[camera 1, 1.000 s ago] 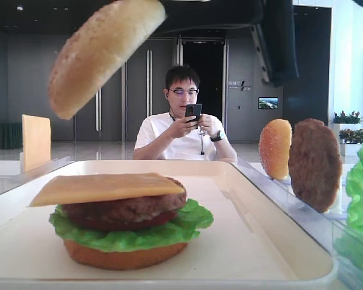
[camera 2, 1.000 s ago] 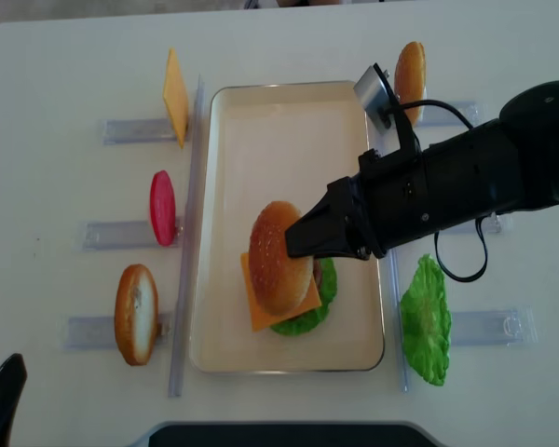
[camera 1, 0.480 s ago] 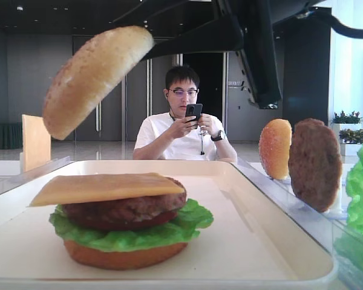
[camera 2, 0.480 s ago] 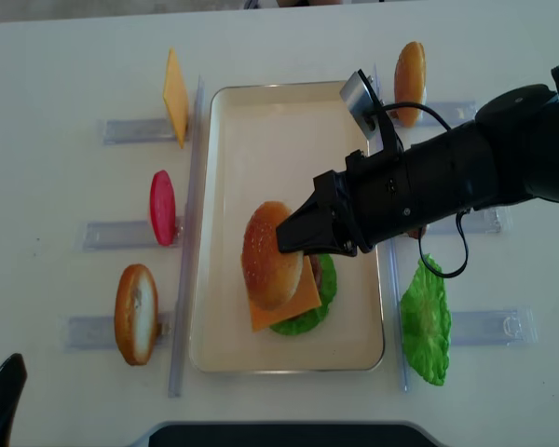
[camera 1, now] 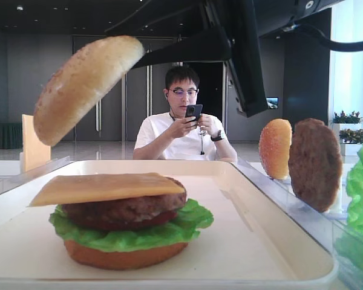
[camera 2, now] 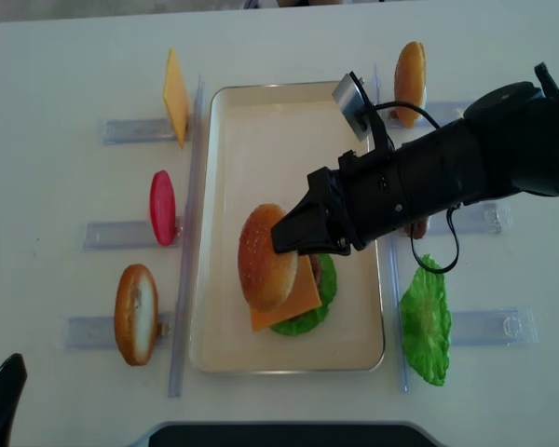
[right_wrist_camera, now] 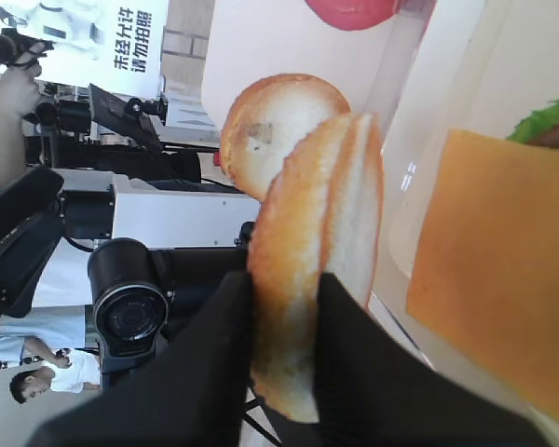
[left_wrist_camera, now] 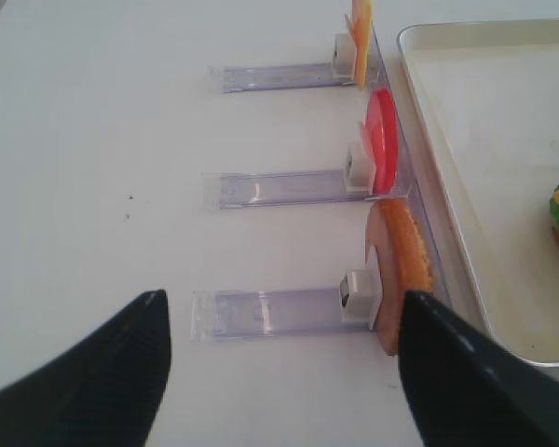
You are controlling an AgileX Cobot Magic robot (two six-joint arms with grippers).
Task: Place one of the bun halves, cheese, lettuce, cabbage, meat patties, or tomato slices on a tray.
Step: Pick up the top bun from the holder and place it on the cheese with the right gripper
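One stacked burger sits on the tray (camera 2: 261, 112); right pincer (camera 2: 284, 237) grips the seeded bun (camera 2: 264, 268) above

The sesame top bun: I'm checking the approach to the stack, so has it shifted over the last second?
Yes. The top bun half, held in the right gripper, moved toward the tray's left rim.

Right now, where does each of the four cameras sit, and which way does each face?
Low exterior: at tray level, facing across the stacked burger; right arm overhead holds the sesame bun.
Right wrist: along the shut right gripper, bun pinched edge-on.
Left wrist: down at the side racks; open left gripper.
Overhead: straight down on the table.
Shared: the bun, in three views.
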